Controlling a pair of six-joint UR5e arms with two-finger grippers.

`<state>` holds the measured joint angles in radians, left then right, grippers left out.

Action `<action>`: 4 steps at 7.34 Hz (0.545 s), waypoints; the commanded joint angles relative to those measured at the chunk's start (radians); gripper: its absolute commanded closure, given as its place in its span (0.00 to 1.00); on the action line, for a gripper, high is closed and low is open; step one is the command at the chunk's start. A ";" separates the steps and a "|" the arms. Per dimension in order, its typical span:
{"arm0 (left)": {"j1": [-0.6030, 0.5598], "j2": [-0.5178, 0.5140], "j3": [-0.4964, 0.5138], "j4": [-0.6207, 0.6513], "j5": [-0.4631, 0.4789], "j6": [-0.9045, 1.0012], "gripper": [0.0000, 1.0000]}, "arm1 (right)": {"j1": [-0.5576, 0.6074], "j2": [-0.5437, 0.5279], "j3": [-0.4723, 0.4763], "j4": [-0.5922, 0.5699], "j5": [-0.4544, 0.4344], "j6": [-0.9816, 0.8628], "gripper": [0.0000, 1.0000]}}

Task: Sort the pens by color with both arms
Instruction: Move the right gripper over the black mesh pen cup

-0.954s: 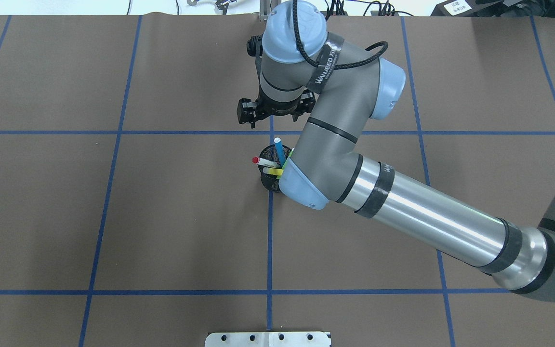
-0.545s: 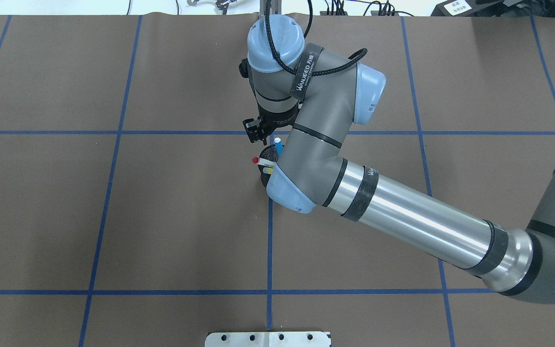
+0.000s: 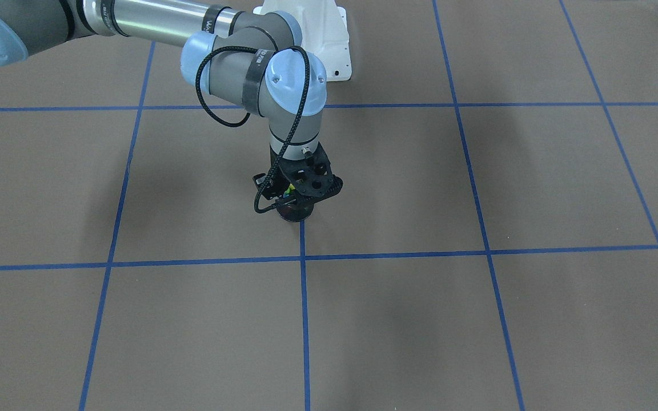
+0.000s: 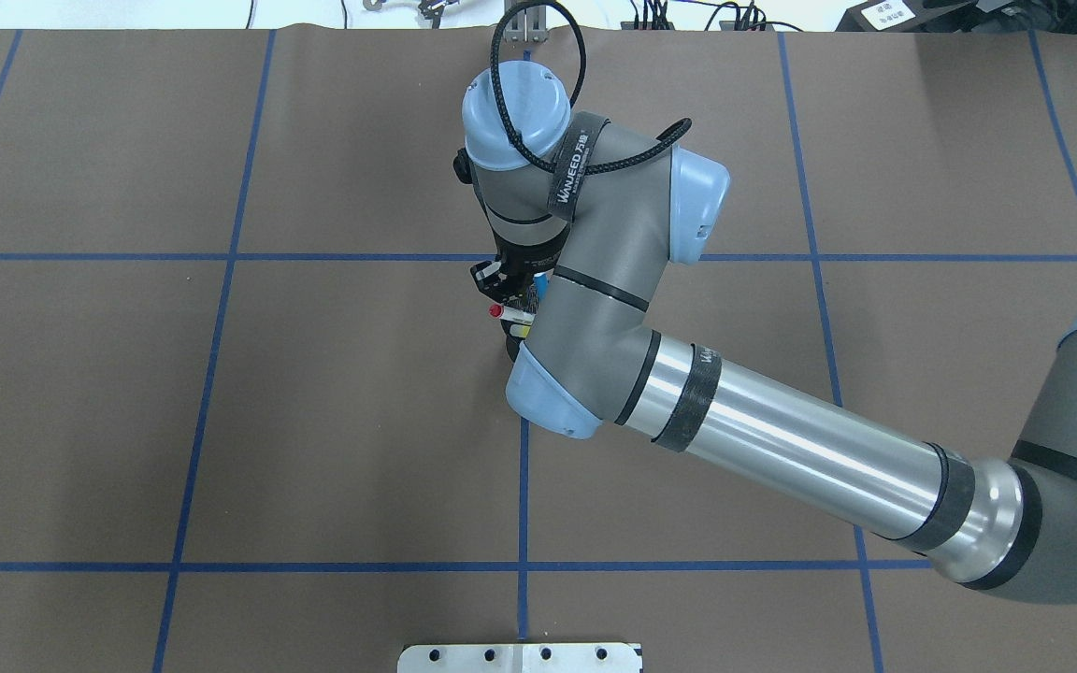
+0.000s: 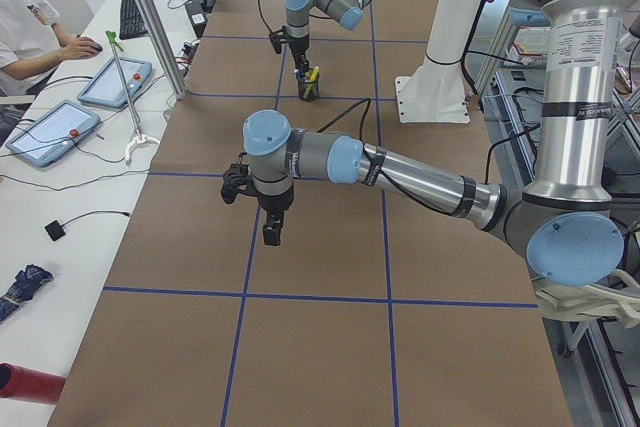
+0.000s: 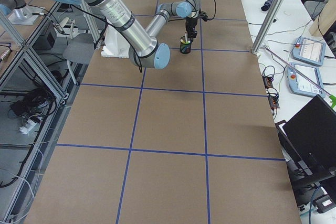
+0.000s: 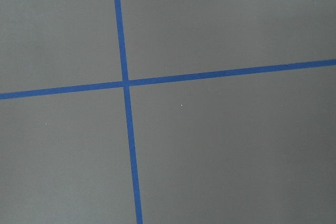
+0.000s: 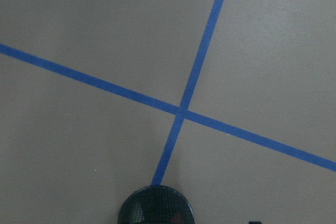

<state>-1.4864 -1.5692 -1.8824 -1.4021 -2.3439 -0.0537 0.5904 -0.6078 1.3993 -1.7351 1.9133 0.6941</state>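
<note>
Where pens (image 4: 513, 317) sit in the cup (image 8: 155, 209), the right arm (image 4: 782, 449)'s jaws hang

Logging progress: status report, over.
Right pincer over black mesh cup, state unclear. Left pincer hangs above brown mat, state unclear. Coloured marker pens in cup. Nothing blocking.

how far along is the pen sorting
Nothing is sorted yet: no pen lies on the table, and the blue pen, red-capped pen and yellow pen stand in the black mesh cup. In hand: the right gripper is at the cup's mouth; no grasp is visible. The left gripper hangs away from it. Left: every pen.
</note>
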 commanded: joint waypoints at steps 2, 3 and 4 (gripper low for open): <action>0.000 -0.002 -0.003 0.000 0.000 0.000 0.00 | 0.000 -0.001 0.004 -0.001 0.001 -0.001 0.75; 0.000 -0.002 -0.001 0.000 0.000 0.000 0.00 | 0.005 0.002 0.004 0.000 -0.002 -0.002 0.78; 0.000 0.000 -0.003 0.000 0.000 0.000 0.00 | 0.009 0.003 0.004 0.000 -0.004 -0.004 0.76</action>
<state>-1.4864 -1.5705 -1.8846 -1.4021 -2.3439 -0.0537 0.5946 -0.6068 1.4034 -1.7354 1.9121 0.6920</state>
